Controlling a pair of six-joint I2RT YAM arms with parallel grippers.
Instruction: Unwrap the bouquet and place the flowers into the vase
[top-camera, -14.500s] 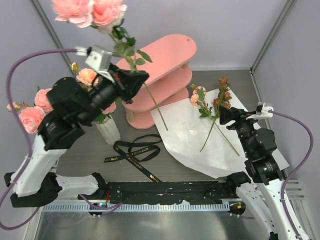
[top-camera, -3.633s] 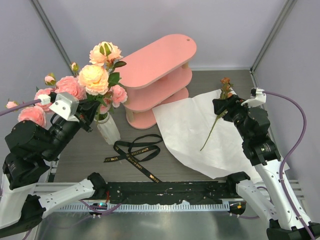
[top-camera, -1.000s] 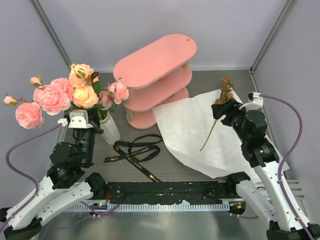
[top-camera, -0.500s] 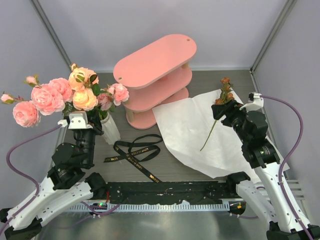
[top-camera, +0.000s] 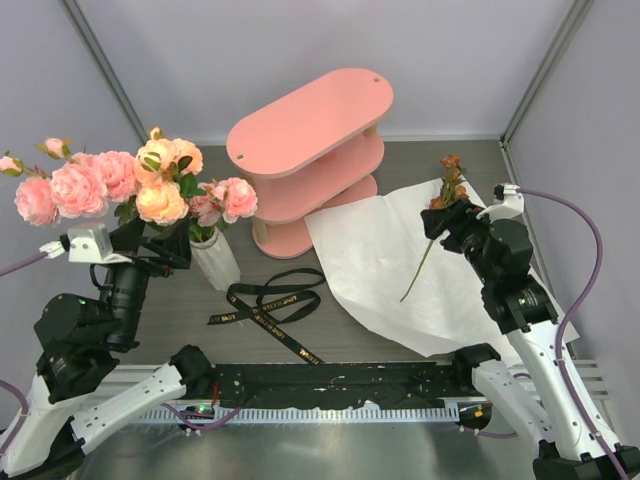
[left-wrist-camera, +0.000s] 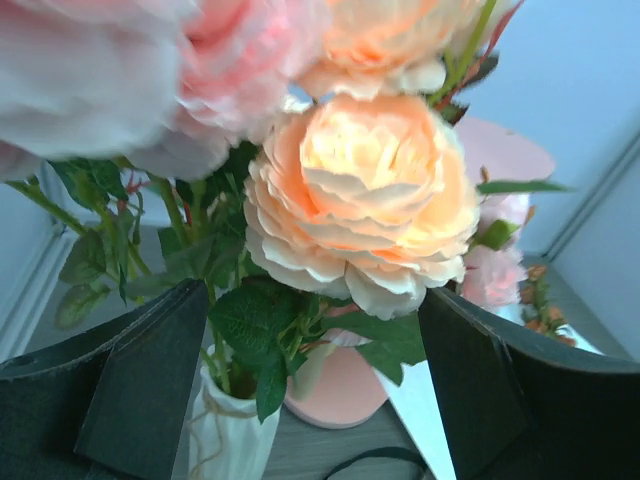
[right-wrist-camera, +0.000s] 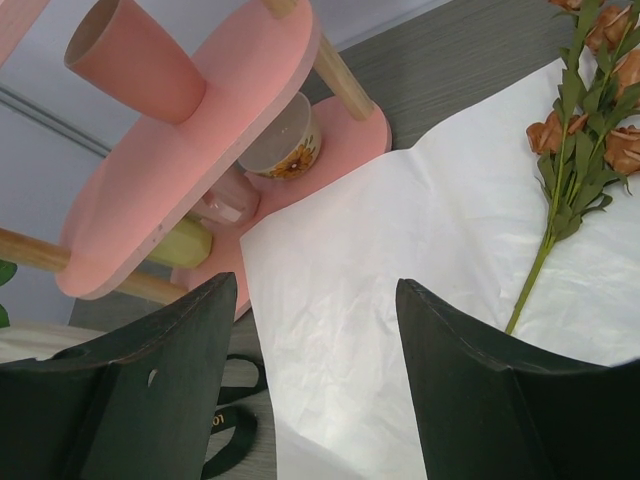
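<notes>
top: pink and peach flowers (top-camera: 130, 185) stand in ribbed white vase (top-camera: 216, 262), left; brown-rose stem (top-camera: 432, 248) lies on paper (top-camera: 370, 270), right | left wrist: left gripper (left-wrist-camera: 312, 300) jaws wide, empty, facing a peach bloom | right wrist: right gripper (right-wrist-camera: 315, 300) jaws apart, empty, above paper

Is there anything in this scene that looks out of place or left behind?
Yes. One rusty-brown flower stem lies alone on the white paper, while the other flowers stand in the vase. The black ribbon lies loose on the table.
</notes>
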